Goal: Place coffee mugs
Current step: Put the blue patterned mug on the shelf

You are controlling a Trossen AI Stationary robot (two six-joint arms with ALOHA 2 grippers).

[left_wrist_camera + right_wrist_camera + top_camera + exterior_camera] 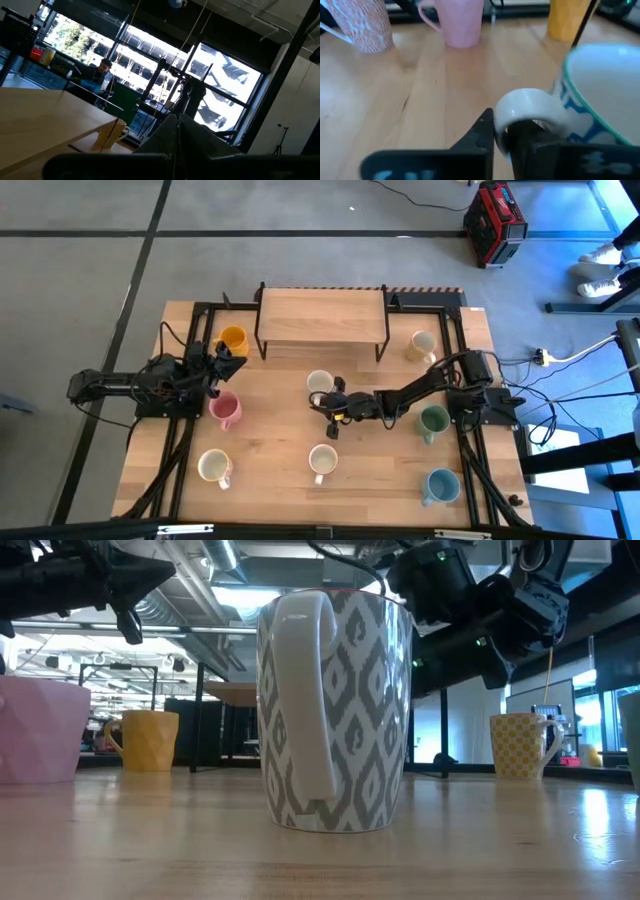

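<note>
A white mug with a blue pattern (320,383) stands upright near the table's middle, and my right gripper (328,406) is shut on its handle. The other coffee mugs stand apart on their bases: orange-yellow (233,339), pink (224,410), two white ones (214,467) (322,459), cream checked (422,345), green (434,421) and light blue (441,485). My left gripper (213,375) waits shut at the table's left, between the orange-yellow and pink mugs, tilted upward. My right gripper pinches the white mug's handle loop (522,106) between its two fingers (482,131). It comes from the table's right, slanting slightly down. The mug (605,90) is upright; its base lies outside the wrist view.
A wooden shelf on a black frame (320,320) stands at the table's far middle. In the low view the grey-patterned white mug (335,710) fills the front and hides the held mug. Bare tabletop lies between the mugs. Cables and a red box lie beyond the table.
</note>
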